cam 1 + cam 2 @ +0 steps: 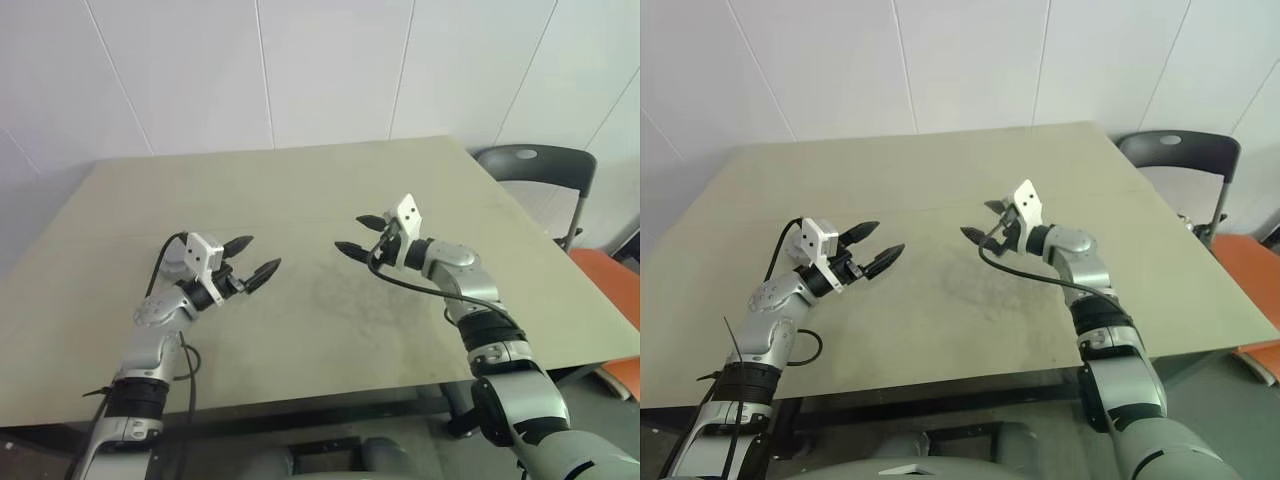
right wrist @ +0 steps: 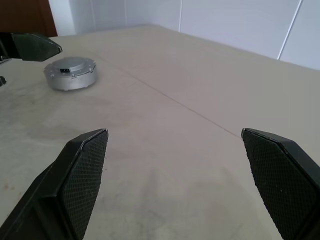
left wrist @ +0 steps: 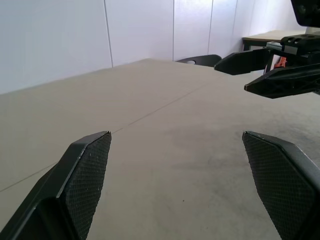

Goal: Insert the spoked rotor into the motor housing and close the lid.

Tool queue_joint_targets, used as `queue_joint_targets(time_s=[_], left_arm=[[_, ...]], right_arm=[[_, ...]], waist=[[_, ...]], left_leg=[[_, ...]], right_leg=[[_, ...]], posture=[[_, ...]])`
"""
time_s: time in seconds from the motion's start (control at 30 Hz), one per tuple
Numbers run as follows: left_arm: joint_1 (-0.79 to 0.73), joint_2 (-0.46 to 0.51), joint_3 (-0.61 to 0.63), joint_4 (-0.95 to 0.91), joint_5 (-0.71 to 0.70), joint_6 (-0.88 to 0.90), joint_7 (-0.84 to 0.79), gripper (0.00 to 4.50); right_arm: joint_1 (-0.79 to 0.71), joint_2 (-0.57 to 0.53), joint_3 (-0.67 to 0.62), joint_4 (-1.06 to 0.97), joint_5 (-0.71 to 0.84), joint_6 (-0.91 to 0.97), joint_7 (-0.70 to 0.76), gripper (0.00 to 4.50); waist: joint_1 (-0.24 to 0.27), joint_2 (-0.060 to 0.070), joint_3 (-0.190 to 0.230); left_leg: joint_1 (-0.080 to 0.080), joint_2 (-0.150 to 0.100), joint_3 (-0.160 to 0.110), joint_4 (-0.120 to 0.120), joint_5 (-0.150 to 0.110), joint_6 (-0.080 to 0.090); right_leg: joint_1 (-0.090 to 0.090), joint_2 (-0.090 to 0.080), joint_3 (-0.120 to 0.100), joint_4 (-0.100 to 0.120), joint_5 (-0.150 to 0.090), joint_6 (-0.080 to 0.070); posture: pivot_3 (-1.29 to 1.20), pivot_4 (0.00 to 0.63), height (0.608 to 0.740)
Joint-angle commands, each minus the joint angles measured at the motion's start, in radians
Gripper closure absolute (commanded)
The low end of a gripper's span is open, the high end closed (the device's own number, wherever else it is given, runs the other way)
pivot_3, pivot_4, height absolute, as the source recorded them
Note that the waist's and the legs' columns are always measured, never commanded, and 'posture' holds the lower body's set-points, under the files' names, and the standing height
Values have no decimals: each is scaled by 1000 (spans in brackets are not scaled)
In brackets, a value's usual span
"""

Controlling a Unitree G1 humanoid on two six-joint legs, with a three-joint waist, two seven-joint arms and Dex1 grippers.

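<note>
A large beige rectangular table [image 1: 320, 180] stands before a white panelled wall [image 1: 200, 70]. Both arms are held above the table top, and neither touches it.

The left gripper [image 1: 262, 253] points forward and toward the right side. Its two black fingers [image 3: 87, 175] are spread wide, with only bare table between them; they pinch nothing. The right gripper [image 1: 350, 233] points toward the left side, so the two grippers face each other over the middle of the table, apart from one another. Its black fingers [image 2: 85, 170] are also spread wide and hold nothing.

In the right wrist view a low round silver-grey metal puck [image 2: 70, 75] lies flat on the table, with a small dark rectangular part on its top face. It rests behind the left gripper's wrist, away from the fingertips. I cannot tell whether this puck is the housing with its lid on.

A dark grey plastic chair [image 1: 535, 165] stands behind the far right corner of the table, and an orange seat [image 1: 610, 275] is beside it.
</note>
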Motion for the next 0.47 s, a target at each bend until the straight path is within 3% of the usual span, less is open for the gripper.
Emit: queue_joint_targets(time_s=[0.03, 0.47], left_arm=[[-25, 10, 24, 1, 12, -36, 2, 6], [-31, 7, 15, 21, 27, -57, -8, 6]], right_arm=[[-22, -13, -12, -28, 10, -5, 5, 0], [-16, -36, -21, -45, 27, 8, 29, 0]], waist=[[0, 0, 0], [0, 0, 0]], left_leg=[[0, 0, 0, 0, 0, 0], [0, 0, 0, 0, 0, 0]], right_leg=[[0, 0, 0, 0, 0, 0], [0, 0, 0, 0, 0, 0]], posture=[[0, 0, 740], [0, 0, 740]])
